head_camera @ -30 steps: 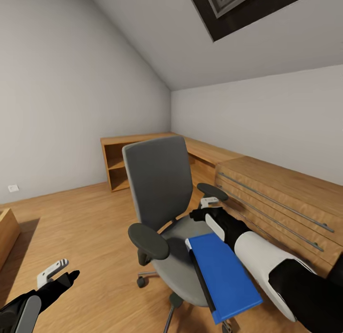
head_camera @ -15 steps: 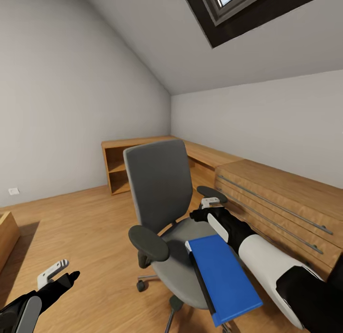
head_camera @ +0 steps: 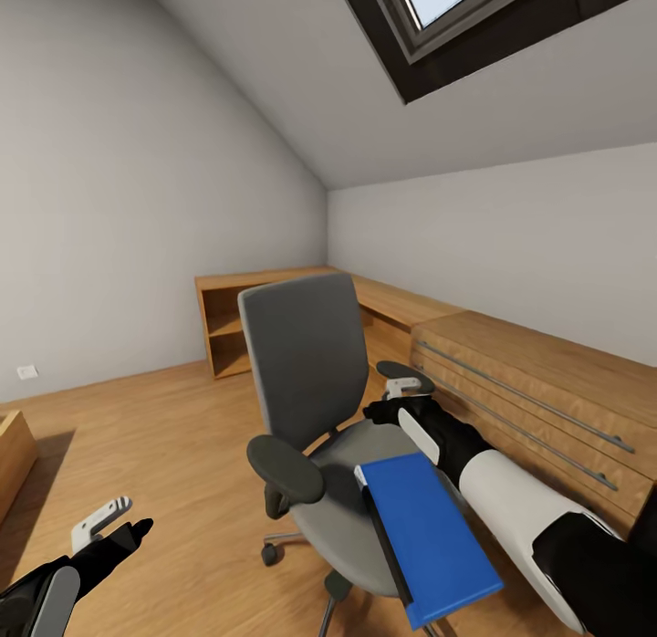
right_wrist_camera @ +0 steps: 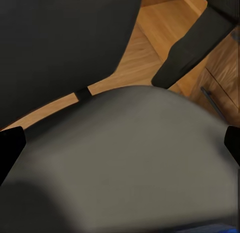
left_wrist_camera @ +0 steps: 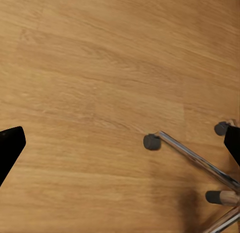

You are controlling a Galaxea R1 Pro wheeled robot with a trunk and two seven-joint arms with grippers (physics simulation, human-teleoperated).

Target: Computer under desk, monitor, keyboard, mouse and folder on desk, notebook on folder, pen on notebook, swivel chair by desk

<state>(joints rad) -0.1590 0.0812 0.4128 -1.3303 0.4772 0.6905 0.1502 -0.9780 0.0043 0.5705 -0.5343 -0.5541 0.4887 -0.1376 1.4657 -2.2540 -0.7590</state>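
- Blue folder [head_camera: 429,537] lies on the swivel chair [head_camera: 315,409] seat's front edge in the head view; right gripper [head_camera: 399,402] hovers over the seat, left gripper [head_camera: 114,520] low over the wood floor [head_camera: 164,445], both grips unclear.
- Left wrist view: fingers spread above floor and chrome chair base [left_wrist_camera: 192,160].
- Right wrist view: fingers spread over the grey seat.

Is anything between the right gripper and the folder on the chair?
Nothing visible. The right gripper hangs over the chair seat beside the folder; only bare seat cushion lies between them. Its forearm runs along the folder's edge.

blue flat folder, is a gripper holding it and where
Neither: right gripper and left gripper are open, empty; the folder lies on the grey swivel chair.
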